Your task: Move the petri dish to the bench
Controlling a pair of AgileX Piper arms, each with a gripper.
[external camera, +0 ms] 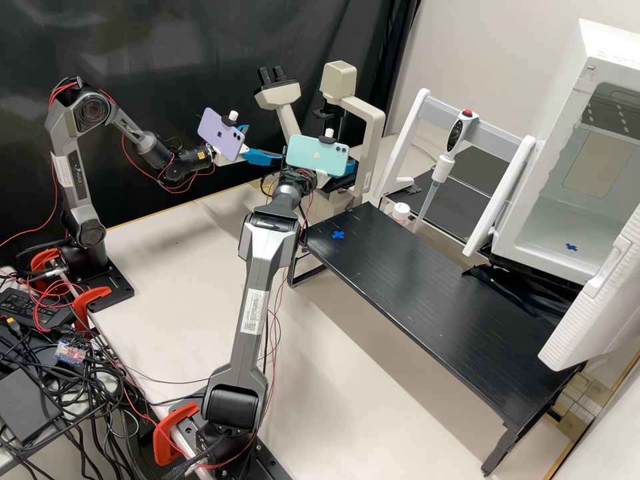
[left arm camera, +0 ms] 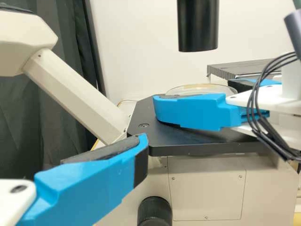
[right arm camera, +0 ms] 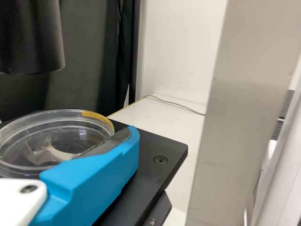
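In the high view, my left gripper [external camera: 265, 142] is open beside the microscope [external camera: 373, 127], and my right gripper [external camera: 348, 168] is at its stage, partly hidden by a phone. The left wrist view shows my left gripper [left arm camera: 134, 148] with nothing against its pad, near the stage's corner. Beyond it, a clear, round petri dish [left arm camera: 202, 88] stands partly hidden behind my right gripper. In the right wrist view, the petri dish [right arm camera: 51, 141] is over the black stage [right arm camera: 164, 148], right against my right gripper [right arm camera: 117, 155]; its grip on the dish is unclear.
A black raised bench [external camera: 427, 300] bears a blue cross mark [external camera: 338, 235]. Behind it stand a pipette [external camera: 443, 157] in a white frame and an open white chamber [external camera: 567, 220]. The microscope's black lens barrel [left arm camera: 198, 26] hangs above the stage.
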